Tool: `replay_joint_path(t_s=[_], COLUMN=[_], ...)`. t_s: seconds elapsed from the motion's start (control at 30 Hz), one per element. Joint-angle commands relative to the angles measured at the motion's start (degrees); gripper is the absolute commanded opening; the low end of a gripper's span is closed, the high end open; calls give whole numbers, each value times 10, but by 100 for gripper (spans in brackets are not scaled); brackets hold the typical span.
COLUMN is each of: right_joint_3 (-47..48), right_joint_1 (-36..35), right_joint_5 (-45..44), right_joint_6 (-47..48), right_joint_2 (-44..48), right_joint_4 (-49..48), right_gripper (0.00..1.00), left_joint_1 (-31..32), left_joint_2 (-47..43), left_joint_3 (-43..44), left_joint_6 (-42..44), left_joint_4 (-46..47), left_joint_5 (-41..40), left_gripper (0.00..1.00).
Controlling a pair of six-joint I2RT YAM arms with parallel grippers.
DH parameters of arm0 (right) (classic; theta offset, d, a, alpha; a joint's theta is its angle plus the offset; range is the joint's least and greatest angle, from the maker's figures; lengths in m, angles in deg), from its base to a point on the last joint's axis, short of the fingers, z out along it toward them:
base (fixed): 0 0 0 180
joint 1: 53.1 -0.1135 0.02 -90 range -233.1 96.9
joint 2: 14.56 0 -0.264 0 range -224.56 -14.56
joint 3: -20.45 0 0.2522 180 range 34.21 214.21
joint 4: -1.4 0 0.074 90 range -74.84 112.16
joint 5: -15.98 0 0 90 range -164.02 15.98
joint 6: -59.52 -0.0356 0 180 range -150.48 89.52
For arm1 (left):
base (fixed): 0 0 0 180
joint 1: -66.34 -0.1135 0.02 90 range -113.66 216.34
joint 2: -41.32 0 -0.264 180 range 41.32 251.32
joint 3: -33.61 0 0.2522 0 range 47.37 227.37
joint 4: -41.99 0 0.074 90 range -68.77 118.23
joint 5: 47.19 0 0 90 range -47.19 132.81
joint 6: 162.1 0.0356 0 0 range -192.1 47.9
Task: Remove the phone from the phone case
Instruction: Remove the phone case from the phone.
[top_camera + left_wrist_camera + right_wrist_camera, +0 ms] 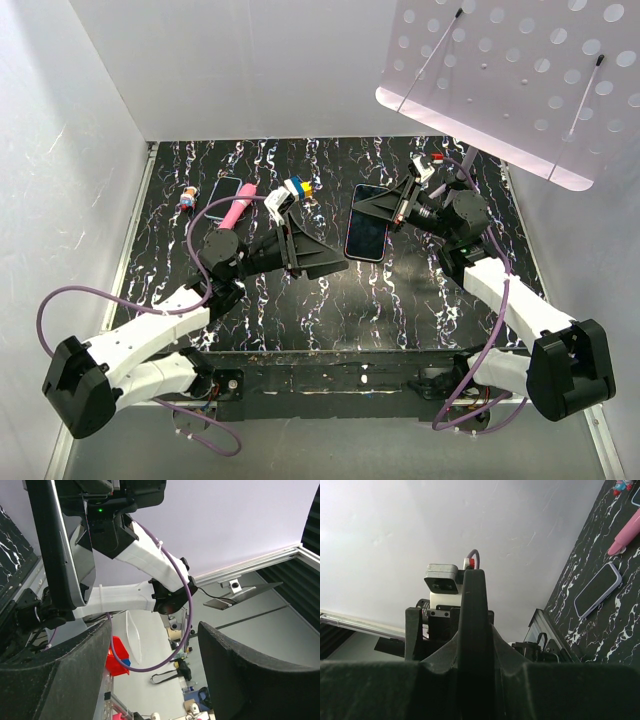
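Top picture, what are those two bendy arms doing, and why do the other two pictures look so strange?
Those are two robot arms, bolted side by side. The top picture looks down from above. The other two come from small cameras on the wrists, so each shows its own end effector close up. The right end effector is pinching a dark phone; the left end effector is open and holds nothing. Lying on the black marbled table are another phone, a pink object and a tiny toy figure.
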Motion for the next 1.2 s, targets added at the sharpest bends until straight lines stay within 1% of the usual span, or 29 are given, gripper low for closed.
replay_joint_path(t_s=[0.0,0.23,0.4,0.57,0.63,0.8,0.87,0.97,1.03,1.17], right_joint_3=[19,22,22,19,18,19,27,35,39,52], right_joint_1=[-1,-4,-7,-7,-10,-19,-24,-26,-25,-23], right_joint_5=[-12,-15,-18,-18,-19,-22,-23,-25,-35,-43], right_joint_6=[3,-6,-15,-26,-26,-35,-28,-4,16,53], right_joint_2=[13,24,32,34,36,35,37,44,47,43], right_joint_4=[-29,-31,-36,-46,-45,-52,-39,-3,19,65], right_gripper=[1,1,1,1,1,1,1,1,1,1], left_joint_1=[6,6,6,6,6,6,6,6,6,7], left_joint_2=[8,19,38,38,40,45,42,51,45,-15], left_joint_3=[-2,-4,-4,1,-4,15,11,20,14,-16], left_joint_6=[-10,6,15,45,36,60,58,57,57,75], left_joint_4=[28,10,3,-45,-33,-98,-88,-68,-59,-77], left_joint_5=[-21,-45,-47,-53,-56,-72,-83,-68,-59,-56], left_gripper=[68,66,64,64,64,62,61,62,64,73])
